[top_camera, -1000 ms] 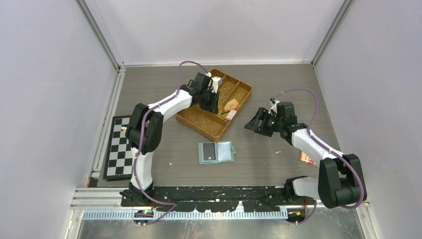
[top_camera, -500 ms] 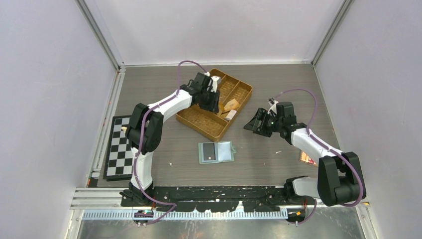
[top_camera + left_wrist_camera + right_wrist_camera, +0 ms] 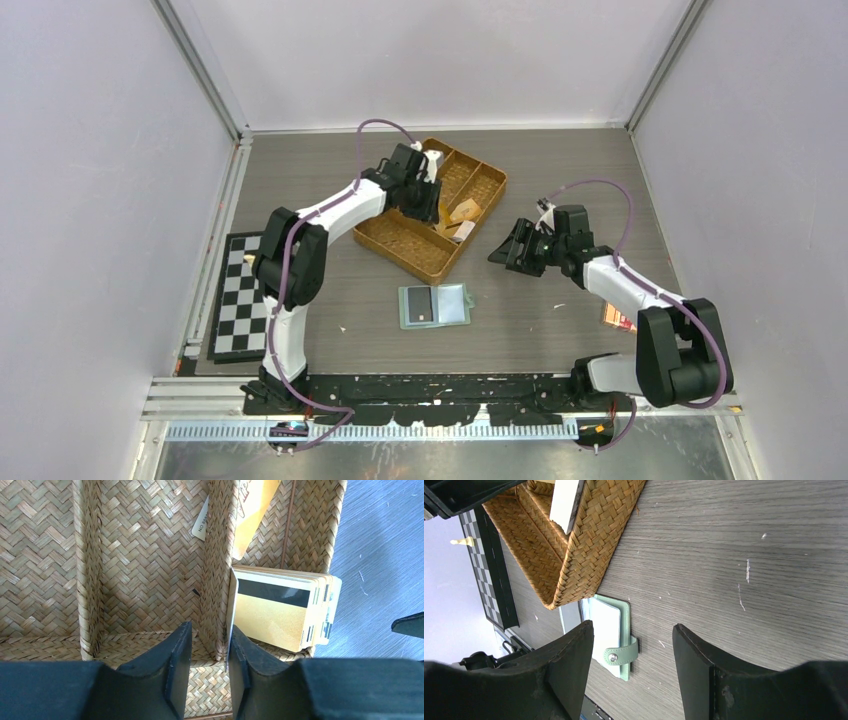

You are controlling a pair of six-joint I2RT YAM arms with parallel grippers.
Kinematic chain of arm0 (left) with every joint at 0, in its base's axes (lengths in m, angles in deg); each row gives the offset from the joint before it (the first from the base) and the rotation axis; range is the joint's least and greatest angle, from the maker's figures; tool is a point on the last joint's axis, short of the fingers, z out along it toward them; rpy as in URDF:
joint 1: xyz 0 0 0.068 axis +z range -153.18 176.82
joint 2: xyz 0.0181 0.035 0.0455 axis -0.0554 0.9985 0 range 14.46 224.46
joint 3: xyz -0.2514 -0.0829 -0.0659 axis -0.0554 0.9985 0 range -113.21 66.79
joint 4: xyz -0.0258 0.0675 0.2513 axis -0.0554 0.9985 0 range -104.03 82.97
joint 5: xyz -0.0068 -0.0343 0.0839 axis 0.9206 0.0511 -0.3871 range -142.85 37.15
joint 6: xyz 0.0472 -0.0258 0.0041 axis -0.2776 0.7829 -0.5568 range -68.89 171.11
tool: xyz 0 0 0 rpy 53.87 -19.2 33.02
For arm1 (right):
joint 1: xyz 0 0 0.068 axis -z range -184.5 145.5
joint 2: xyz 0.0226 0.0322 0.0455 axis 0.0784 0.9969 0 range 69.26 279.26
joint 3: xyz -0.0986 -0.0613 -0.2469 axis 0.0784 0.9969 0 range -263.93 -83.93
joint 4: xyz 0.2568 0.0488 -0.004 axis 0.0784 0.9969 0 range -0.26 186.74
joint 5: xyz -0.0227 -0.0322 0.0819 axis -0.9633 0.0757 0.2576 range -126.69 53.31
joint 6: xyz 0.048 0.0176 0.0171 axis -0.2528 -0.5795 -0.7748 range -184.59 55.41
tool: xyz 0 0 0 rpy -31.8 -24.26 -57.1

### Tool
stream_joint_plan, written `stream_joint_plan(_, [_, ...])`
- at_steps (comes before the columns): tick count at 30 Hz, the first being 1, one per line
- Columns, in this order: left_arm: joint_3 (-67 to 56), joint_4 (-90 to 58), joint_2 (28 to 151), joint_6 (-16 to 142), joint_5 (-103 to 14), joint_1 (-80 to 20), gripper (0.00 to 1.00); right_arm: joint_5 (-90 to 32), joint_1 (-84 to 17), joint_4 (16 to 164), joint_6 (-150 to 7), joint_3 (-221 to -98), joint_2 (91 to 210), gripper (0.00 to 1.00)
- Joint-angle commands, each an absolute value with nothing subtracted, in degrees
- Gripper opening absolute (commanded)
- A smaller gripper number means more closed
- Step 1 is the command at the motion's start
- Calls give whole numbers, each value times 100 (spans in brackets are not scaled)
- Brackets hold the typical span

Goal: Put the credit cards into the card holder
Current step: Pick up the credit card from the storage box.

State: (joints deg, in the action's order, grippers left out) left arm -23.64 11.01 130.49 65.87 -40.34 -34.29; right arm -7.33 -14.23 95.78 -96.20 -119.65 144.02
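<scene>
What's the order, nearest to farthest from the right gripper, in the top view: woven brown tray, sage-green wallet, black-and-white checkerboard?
1. Woven brown tray, just left of the right gripper.
2. Sage-green wallet, toward the bases.
3. Black-and-white checkerboard, far left.

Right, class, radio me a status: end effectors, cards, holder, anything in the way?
Left end effector open, astride tray divider beside card stack. Right end effector open, empty. Card holder open on table.

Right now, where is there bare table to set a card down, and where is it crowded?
Bare wood lies between the card holder and the right gripper, and beyond the chessboard, left of the woven tray. Crowded: the tray's card compartment, where the left gripper is.
</scene>
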Motion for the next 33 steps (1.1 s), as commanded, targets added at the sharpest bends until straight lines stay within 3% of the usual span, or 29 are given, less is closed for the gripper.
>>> stream_joint_plan(1, [-2554, 840, 12849, 6496, -4076, -3442, 31, -571, -1407, 9370, -9614, -12081, 14447, 63])
stream_joint_plan(6, [-2535, 800, 12778, 6499, -3930, -3473, 12, -558, -1405, 9372, -9614, -12084, 14459, 63])
stream_joint_plan(11, [-2345, 640, 12454, 6551, -3985, -3482, 0, -577, -1403, 9386, -9616, -12090, 14394, 63])
stream_joint_plan(23, [-2155, 637, 11527, 6665, -3672, -3477, 0, -474, -1408, 9790, -9572, -12491, 13812, 63])
stream_joint_plan(33, [-1489, 1596, 10724, 6270, -754, -3473, 0, 934, -1721, 9945, -9483, -13020, 13387, 72])
